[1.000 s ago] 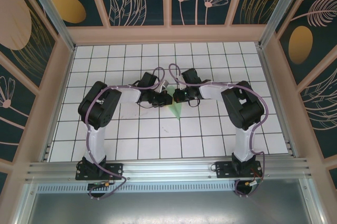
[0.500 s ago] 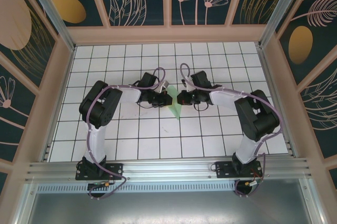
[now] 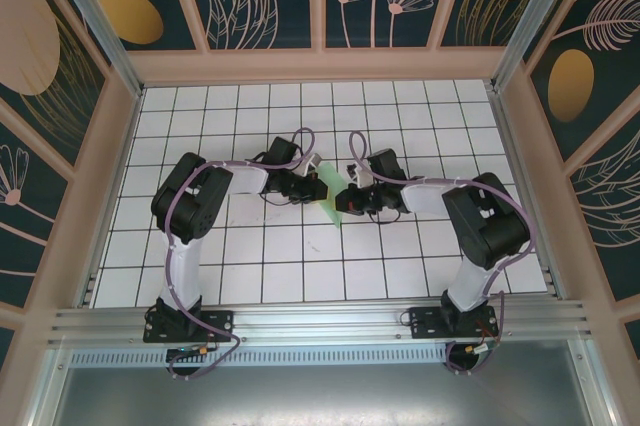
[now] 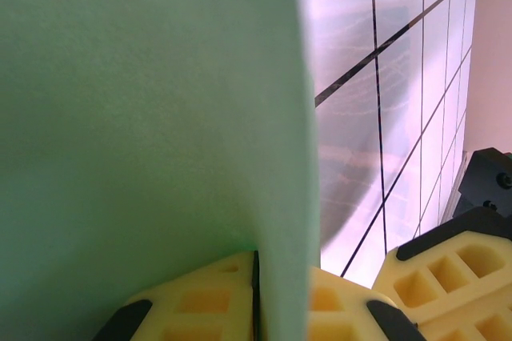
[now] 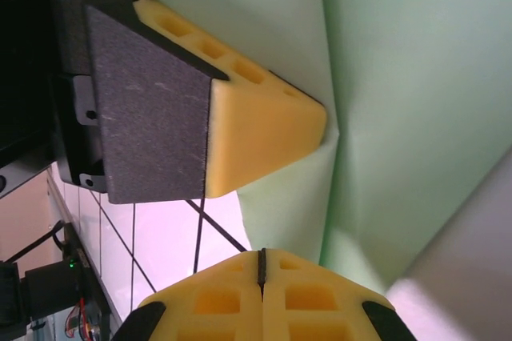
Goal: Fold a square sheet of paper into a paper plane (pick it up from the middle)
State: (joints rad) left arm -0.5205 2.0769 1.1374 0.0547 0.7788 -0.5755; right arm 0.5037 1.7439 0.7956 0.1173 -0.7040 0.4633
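Left gripper (image 3: pixel 316 187) clamps a folded sheet of thin pale green paper (image 3: pixel 332 209) — right gripper (image 3: pixel 346 202), jaws pressed together, just beside it.

Your left arm (image 3: pixel 190 201) and right arm (image 3: pixel 480 218) show black joints, white lower links (image 3: pixel 178 271) and lilac cables (image 3: pixel 302 133); the right gripper (image 5: pixel 261 254) carries yellow, square-pocketed pads (image 5: pixel 216 301) with black corners.

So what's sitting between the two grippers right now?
The pale green paper, seen in the top view between the left gripper and the right gripper. The left wrist view shows the left fingers clamped on it.
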